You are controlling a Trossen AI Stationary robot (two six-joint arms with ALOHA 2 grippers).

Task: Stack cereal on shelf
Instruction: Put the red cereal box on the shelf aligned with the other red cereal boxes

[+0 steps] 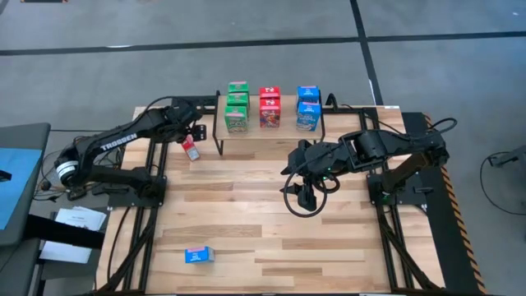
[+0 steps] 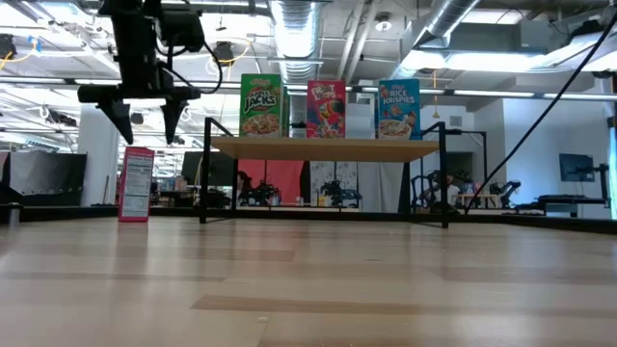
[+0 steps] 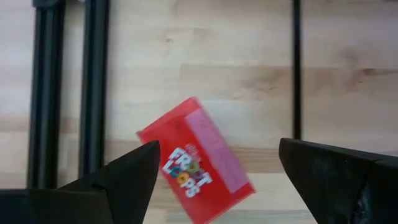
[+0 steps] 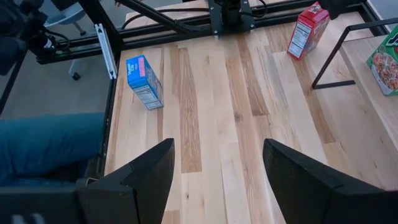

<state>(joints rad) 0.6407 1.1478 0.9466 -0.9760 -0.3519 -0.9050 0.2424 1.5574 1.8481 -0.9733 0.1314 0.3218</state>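
Note:
The shelf (image 1: 267, 131) stands at the table's far side and carries rows of green (image 1: 237, 107), red (image 1: 269, 107) and blue cereal boxes (image 1: 308, 107). A loose red cereal box (image 1: 190, 148) stands upright on its bottom end on the table, left of the shelf. My left gripper (image 2: 146, 118) hangs open just above it, its fingers spread wider than the box (image 3: 196, 162). A blue cereal box (image 1: 199, 256) sits near the table's front left. My right gripper (image 1: 306, 197) hovers open over the table's middle, with nothing between its fingers.
The shelf's black metal legs (image 2: 204, 173) stand close to the right of the loose red box. Black frame rails (image 3: 62, 93) run along the table's left edge. A person's leg in blue jeans (image 4: 43, 143) shows beyond the table's edge. Bare tabletop (image 1: 271, 238) lies in front of the shelf.

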